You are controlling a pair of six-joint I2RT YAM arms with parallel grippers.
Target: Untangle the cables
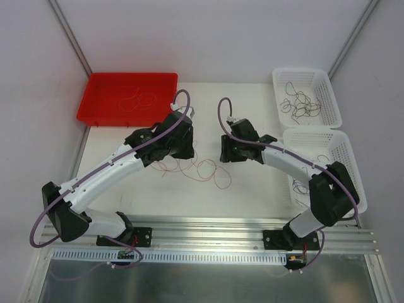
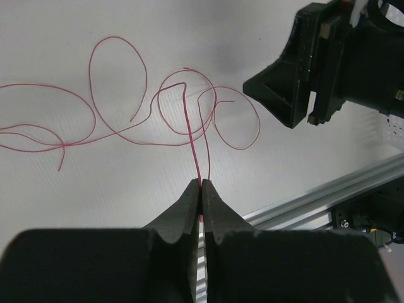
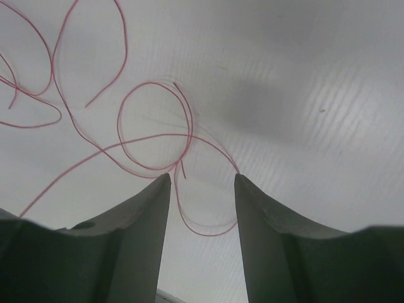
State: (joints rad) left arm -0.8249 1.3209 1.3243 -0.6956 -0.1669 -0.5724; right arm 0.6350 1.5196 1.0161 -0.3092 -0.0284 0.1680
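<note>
The left gripper (image 2: 201,186) has its two black fingers pressed together on the thin red curly wires (image 2: 192,136). Two strands run out from its tips and join the loops lying on the white table (image 2: 113,208) just ahead of it. The right gripper (image 3: 202,180) stands with its jaws apart over one loop, which passes below the gap; it holds nothing. Such wire is, I judge, very light, limp but springy, and it may easily slip or snag at the crossings. It is better to take a single strand near a free end. No label or writing can be read.
</note>
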